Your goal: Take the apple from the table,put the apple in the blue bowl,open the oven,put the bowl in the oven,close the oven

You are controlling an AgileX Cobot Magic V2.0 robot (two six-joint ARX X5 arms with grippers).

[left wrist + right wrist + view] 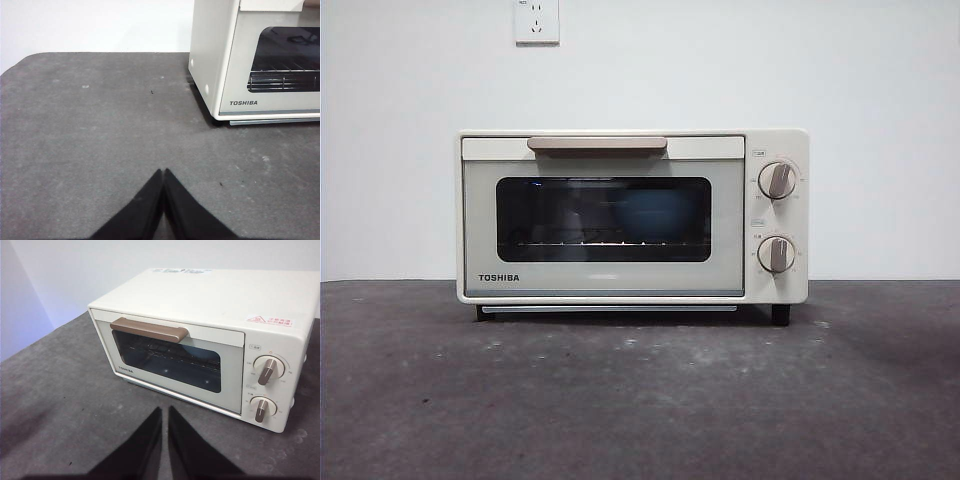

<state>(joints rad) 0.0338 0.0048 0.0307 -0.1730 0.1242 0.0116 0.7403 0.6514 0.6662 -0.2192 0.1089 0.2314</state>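
Observation:
The oven stands at the back middle of the table with its door shut and the beige handle up. Behind the dark glass a dim bluish shape shows; I cannot tell whether it is the blue bowl. The apple is out of view. My left gripper hovers shut over bare table, off the oven's left front corner. My right gripper is shut too, held in front of the oven, higher than its door. Neither gripper holds anything or shows in the front view.
Two round knobs sit on the oven's right panel. A white wall with a socket stands behind it. The table's rounded far corner lies to the left of the oven.

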